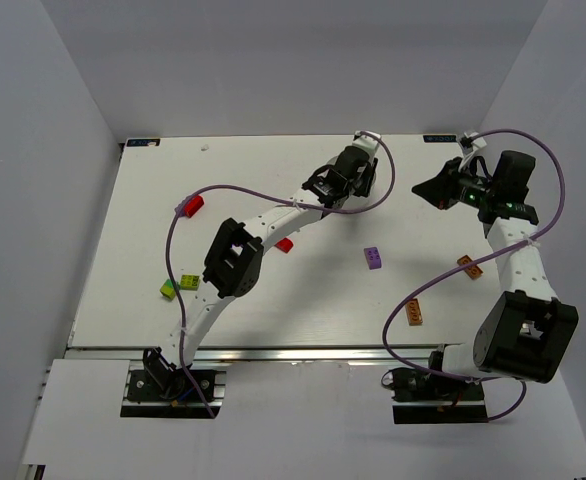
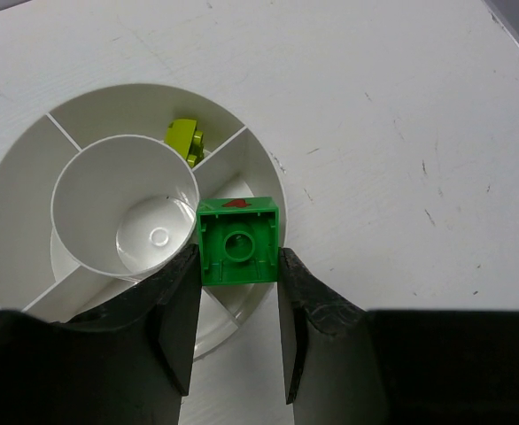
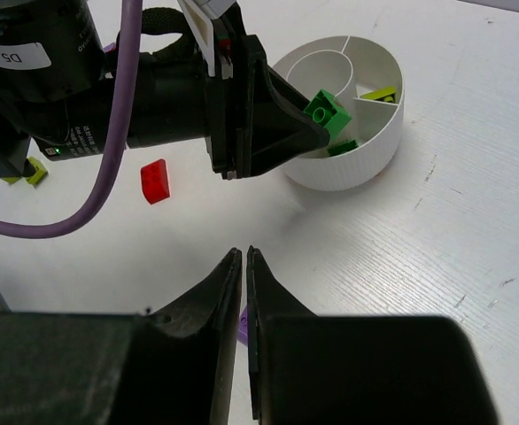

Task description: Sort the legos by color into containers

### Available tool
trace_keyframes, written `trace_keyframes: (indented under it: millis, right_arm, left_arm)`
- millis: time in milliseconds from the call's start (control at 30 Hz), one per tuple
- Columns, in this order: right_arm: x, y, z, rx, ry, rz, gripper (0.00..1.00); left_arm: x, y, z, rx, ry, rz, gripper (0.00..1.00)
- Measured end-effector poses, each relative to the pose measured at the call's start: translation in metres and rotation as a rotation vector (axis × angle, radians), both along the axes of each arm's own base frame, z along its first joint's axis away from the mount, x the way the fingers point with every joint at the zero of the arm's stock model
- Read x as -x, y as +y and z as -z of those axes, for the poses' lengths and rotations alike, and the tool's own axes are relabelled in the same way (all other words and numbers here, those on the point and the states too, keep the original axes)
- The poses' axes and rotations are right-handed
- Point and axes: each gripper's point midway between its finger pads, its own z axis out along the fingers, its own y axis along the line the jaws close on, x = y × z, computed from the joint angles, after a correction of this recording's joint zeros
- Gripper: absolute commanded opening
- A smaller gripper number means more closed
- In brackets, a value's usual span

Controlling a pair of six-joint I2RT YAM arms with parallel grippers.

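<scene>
Where the overhead camera looks down, the left gripper (image 1: 345,182) hangs over the far middle of the bench (image 1: 273,320). The right gripper (image 1: 428,190) is near it, toward the far right corner. Loose on the bench lie a red brick (image 1: 189,206) toward the left edge and a second red brick (image 1: 284,245) beside the left arm. A purple brick (image 1: 373,258) sits near the centre. An orange brick (image 1: 469,266) and a second orange brick (image 1: 413,312) lie toward the right edge, and a lime brick (image 1: 168,289) lies just beside a green-topped brick (image 1: 188,283) near the left edge.

From the left wrist, the fingers are clamped on a held green brick (image 2: 238,243), its hollow underside facing the camera. It hangs above a wedge compartment at the rim of the dish (image 2: 11,204). The centre well (image 2: 91,177) holds nothing visible, and a yellow-green brick (image 2: 186,140) lies in another wedge.

From the right wrist, the right gripper's fingers are drawn together to a hairline slit with nothing between them. Beyond them the left gripper holds its brick over the dish. A sorted green brick (image 3: 341,148) lies in the wedge below it, with the yellow-green brick in the wedge alongside.
</scene>
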Motion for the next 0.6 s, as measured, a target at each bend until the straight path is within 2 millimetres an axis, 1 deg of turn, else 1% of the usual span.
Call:
trace_keyframes:
  millis: [133,167,300,333,433,533,600]
  right_arm:
    - [0.0007,0.0002,0.0008,-0.006,0.005,-0.001,0.12]
    - [0.0009,0.0004,0.0006,-0.008,0.005,-0.002,0.12]
    - [0.0018,0.0008,0.0031,-0.015,0.015,-0.001,0.12]
    - [0.0018,0.0009,0.0031,-0.016,0.016,-0.001,0.12]
    - [0.0018,0.001,0.0028,-0.018,0.018,0.0,0.12]
    - [0.0017,0.001,0.0026,-0.019,0.018,0.0,0.12]
    - [0.0014,0.001,0.0021,-0.019,0.015,0.0,0.12]
  left_arm:
    - [-0.0016,-0.0005,-0.0025,0.008,-0.009,-0.003,0.33]
    - [-0.0017,-0.0003,-0.0025,0.007,-0.009,-0.004,0.37]
    - [-0.0018,0.0,-0.0025,0.004,-0.012,-0.009,0.41]
    - [-0.0016,-0.0001,-0.0025,0.004,-0.012,-0.009,0.48]
    - [-0.0019,0.0005,-0.0023,0.001,-0.013,-0.012,0.56]
    - [-0.0021,0.0006,-0.0024,0.002,-0.013,-0.013,0.61]
    - [-0.0022,0.0008,-0.0023,0.001,-0.013,-0.015,0.61]
